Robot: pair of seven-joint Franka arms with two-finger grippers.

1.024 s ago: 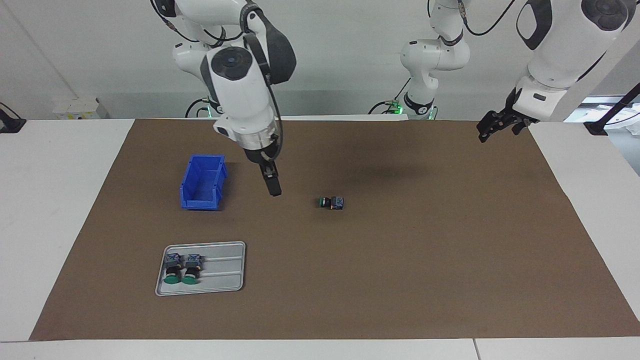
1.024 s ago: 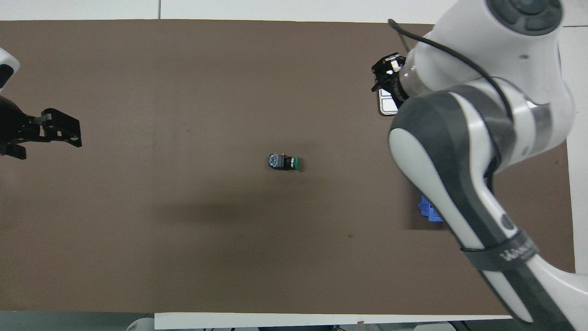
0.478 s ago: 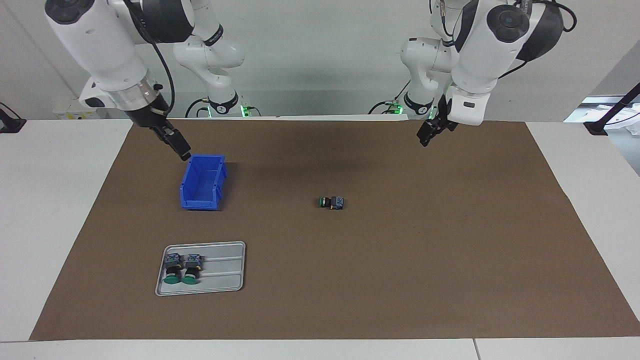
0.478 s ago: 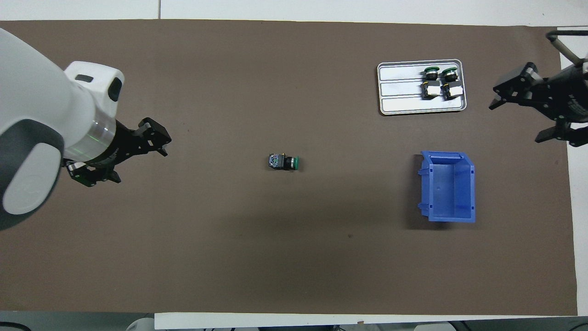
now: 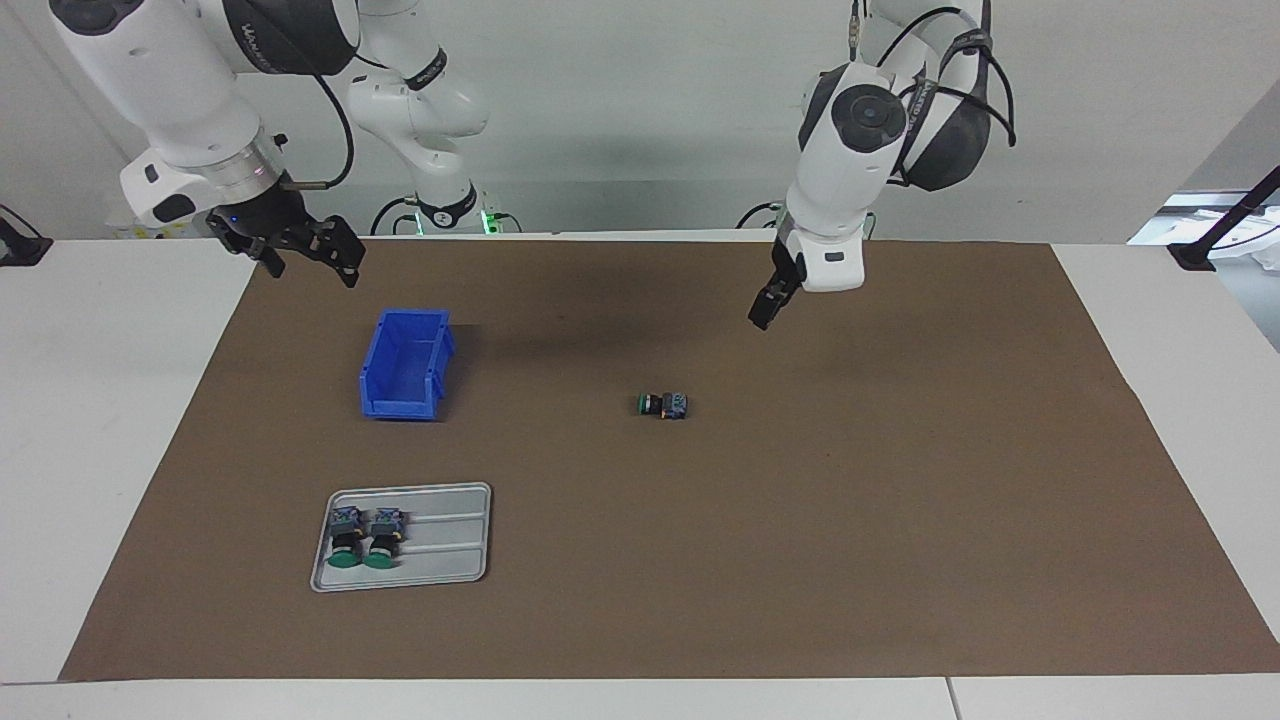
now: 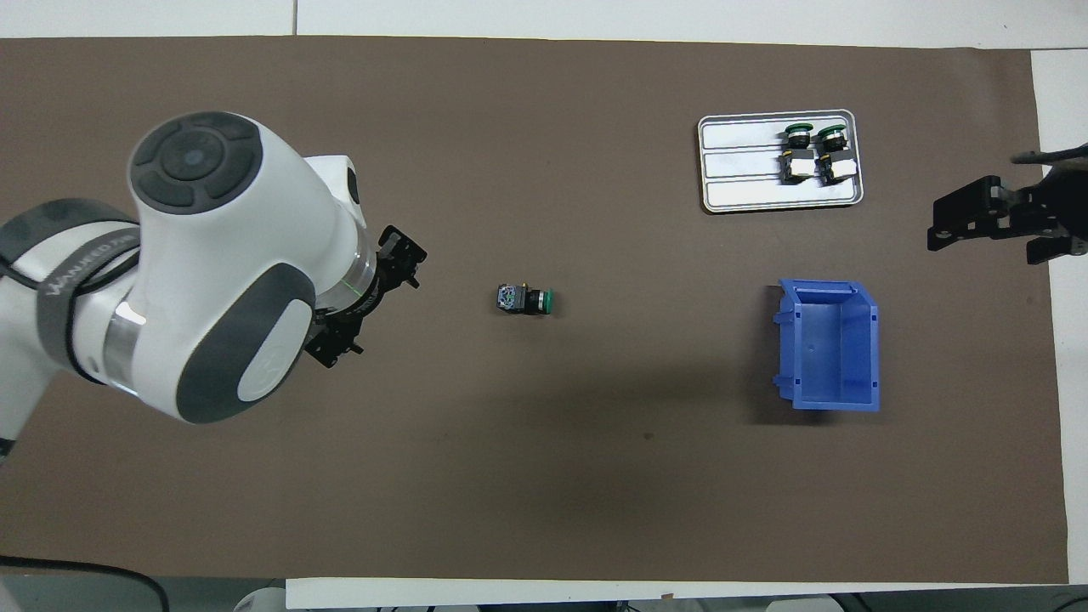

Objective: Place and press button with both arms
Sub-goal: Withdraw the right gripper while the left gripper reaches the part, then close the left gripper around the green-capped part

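Note:
The button [image 5: 663, 405] lies on its side in the middle of the brown mat, green cap toward the right arm's end; it also shows in the overhead view [image 6: 525, 299]. My left gripper [image 5: 762, 310] hangs open and empty above the mat, beside the button toward the left arm's end, apart from it; the overhead view shows its spread fingers [image 6: 405, 256]. My right gripper [image 5: 305, 265] is open and empty, raised over the mat's edge at the right arm's end, and shows in the overhead view [image 6: 990, 228] too.
An empty blue bin [image 5: 405, 365] [image 6: 829, 344] stands toward the right arm's end. A grey metal tray [image 5: 445, 545] [image 6: 739, 170], farther from the robots, holds two more green-capped buttons [image 5: 365, 535] [image 6: 814, 153].
The left arm has swung in from its end of the table toward the button. The right gripper has pulled back from beside the tray to the mat's edge. The button has not moved.

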